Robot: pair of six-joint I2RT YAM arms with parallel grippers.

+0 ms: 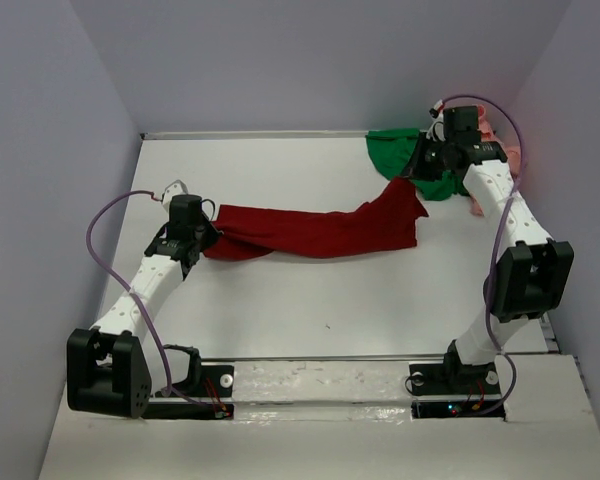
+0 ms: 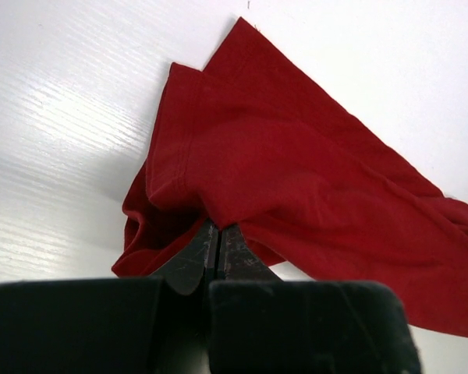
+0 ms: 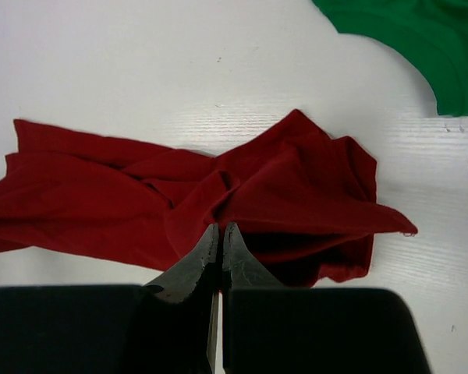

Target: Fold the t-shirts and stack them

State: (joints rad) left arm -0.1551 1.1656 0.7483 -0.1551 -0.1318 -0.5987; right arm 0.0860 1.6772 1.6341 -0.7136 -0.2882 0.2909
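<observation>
Gripping on the left: we see the left claw (image 2: 220, 240) with its fingers pressed together, and a bunched end of the dark red t-shirt (image 1: 310, 230) is caught at their tips.
Right claw: the right claw (image 3: 221, 234) is also closed tight. Folds of the same shirt run in toward its tips, so we read it as pinching the other end. The exact bite point is hidden behind the fingers.
Dark red t-shirt: it stretches as a long crumpled band across the middle of the table (image 1: 280, 330), from the left claw to the right claw. The right end is wider and rises to a peak at the claw, and from the right wrist we see a dark shadow under that end.
Bright green t-shirt: the bright green t-shirt (image 1: 392, 150) lies crumpled at the far right corner of the table, just beyond the red shirt's right end and partly under the right arm.
Salmon pink t-shirt: we catch only scraps of the salmon pink t-shirt (image 1: 516, 157), behind the right arm and against the right wall. We cannot tell how it lies.
Stacking: none of the shirts is folded or stacked.
</observation>
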